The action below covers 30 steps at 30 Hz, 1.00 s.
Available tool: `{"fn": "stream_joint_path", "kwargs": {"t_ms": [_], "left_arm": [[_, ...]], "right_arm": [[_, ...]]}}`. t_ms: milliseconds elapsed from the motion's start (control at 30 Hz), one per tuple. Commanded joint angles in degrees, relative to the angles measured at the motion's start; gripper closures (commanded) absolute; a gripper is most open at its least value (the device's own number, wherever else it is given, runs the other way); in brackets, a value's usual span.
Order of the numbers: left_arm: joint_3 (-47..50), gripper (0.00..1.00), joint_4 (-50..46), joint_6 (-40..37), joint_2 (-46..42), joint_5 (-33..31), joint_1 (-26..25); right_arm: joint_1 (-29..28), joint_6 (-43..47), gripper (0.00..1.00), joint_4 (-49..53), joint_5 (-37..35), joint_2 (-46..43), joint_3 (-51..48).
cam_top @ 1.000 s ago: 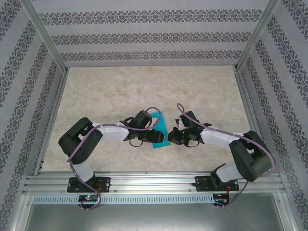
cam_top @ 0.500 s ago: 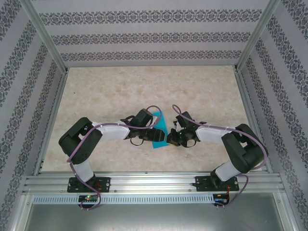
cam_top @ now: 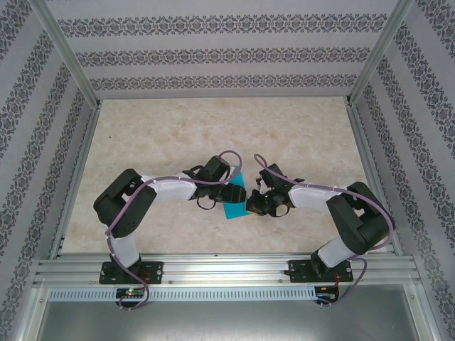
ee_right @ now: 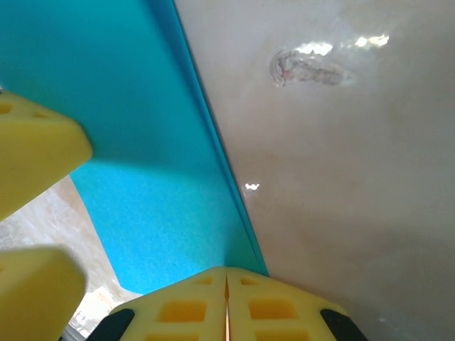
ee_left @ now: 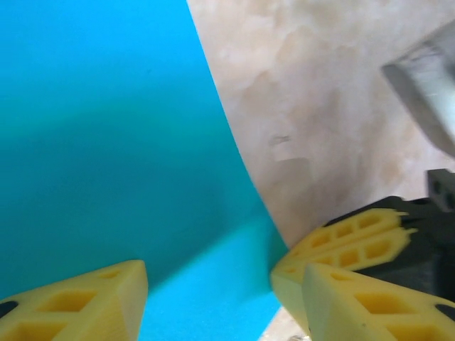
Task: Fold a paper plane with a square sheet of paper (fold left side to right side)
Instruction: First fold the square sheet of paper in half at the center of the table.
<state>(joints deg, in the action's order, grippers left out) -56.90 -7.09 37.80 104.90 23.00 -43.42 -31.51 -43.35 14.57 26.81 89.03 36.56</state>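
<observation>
While it lies flat on the table (cam_top: 178, 135) near the front middle, the teal sheet of paper (cam_top: 232, 210) sits under the left gripper (ee_left: 224, 305), whose fingers are spread apart; the right gripper (ee_right: 226, 302), tips closed together, meets its edge.

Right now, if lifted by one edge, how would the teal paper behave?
The paper looks thin and lies flat, so it would probably droop and feel light. On the glossy table, a push would likely slide it.
</observation>
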Motion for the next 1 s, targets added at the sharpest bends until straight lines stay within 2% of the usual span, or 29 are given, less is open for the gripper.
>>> {"fn": "stream_joint_path", "kwargs": {"t_ms": [0, 233, 567, 967], "left_arm": [[0.6, 0.4, -1.4, -0.5, 0.2, -1.7, 1.0], [1.2, 0.35, -1.2, -1.2, 1.1, -3.6, 2.3], [2.3, 0.35, 1.5, -1.1, 1.3, -4.1, 6.6], [-5.3, 0.34, -0.5, -3.0, 6.3, -3.9, 12.7]], "right_arm": [[-0.7, 1.4, 0.91, 3.5, -4.9, 2.1, -0.2], [-0.8, 1.6, 0.91, 5.1, -5.4, 1.8, -0.1], [-0.7, 2.0, 0.91, 5.8, -5.7, 2.1, -0.5], [-0.7, 2.9, 0.92, 6.8, -5.7, 1.6, -0.4]]}}
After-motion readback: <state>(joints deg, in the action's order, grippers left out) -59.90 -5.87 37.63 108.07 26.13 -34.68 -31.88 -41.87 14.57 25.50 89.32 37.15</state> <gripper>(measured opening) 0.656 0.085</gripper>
